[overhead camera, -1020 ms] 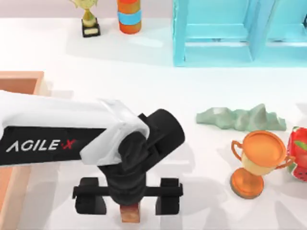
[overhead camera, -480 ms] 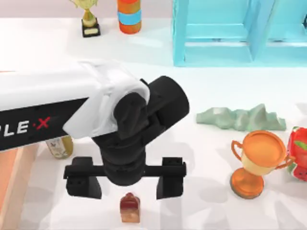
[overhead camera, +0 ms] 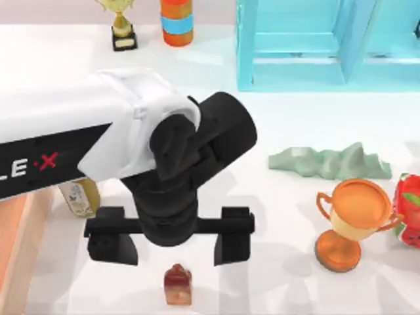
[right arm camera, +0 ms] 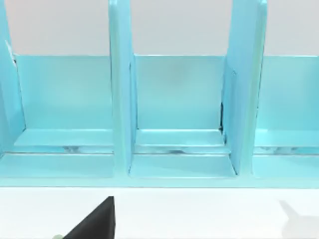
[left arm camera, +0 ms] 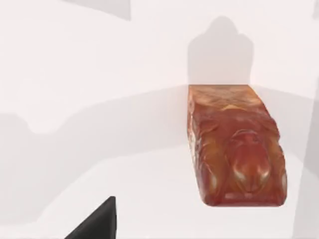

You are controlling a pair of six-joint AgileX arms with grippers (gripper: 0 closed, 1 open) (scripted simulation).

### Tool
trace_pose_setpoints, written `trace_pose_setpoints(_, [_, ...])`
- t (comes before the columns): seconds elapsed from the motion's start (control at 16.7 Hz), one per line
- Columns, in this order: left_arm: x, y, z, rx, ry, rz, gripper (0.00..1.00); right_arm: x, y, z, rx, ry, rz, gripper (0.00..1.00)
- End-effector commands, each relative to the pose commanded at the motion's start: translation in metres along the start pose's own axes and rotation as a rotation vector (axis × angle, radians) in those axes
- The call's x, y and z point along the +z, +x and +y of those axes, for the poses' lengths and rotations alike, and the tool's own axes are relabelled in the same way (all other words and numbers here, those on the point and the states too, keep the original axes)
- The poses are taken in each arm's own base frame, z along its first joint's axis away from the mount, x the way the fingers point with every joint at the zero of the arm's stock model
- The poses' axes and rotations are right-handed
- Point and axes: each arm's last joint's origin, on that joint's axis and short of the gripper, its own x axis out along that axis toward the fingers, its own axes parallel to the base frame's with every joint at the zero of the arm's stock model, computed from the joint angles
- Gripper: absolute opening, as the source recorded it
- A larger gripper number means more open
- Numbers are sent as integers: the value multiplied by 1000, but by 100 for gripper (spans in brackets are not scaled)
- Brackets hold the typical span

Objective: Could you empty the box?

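Observation:
The box [overhead camera: 12, 244] is an orange-tan wooden bin cut off at the table's left edge, and my left arm hides most of it. A small reddish-brown block [overhead camera: 178, 285] [left arm camera: 234, 149] lies on the white table near the front edge, outside the box. My left gripper [overhead camera: 172, 248] hovers just behind and above it, open, with nothing between its fingers [left arm camera: 97, 225]. A pale bottle [overhead camera: 80, 197] peeks out under the arm by the box's right wall; I cannot tell whether it is inside. My right gripper shows one dark finger [right arm camera: 94, 221] facing the shelf unit.
A turquoise shelf unit [overhead camera: 315, 46] [right arm camera: 179, 99] stands at the back right. A green lumpy piece [overhead camera: 325, 163], an orange trophy [overhead camera: 351, 220] and a red fruit-like object [overhead camera: 410, 210] sit on the right. A gold trophy [overhead camera: 121, 26] and an orange-blue can [overhead camera: 177, 23] stand at the back.
My left gripper has let go of the reddish-brown block, risen and drawn back from it. The block stays on the table. The bottle has come into view under the arm.

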Motion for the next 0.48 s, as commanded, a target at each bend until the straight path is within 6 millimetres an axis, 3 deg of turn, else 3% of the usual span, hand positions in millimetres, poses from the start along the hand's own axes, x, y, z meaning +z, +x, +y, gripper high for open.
trace_pose_setpoints(0.24, [42, -44, 23, -113, 0, -119, 100, 0, 0, 0, 0, 0, 0, 100])
trace_pose_setpoints(0.36, [75, -76, 52, -154, 1, -217, 100, 0, 0, 0, 0, 0, 0, 100])
trace_pose_setpoints(0.48, [108, -104, 98, -146, 3, -305, 100, 0, 0, 0, 0, 0, 0, 100])
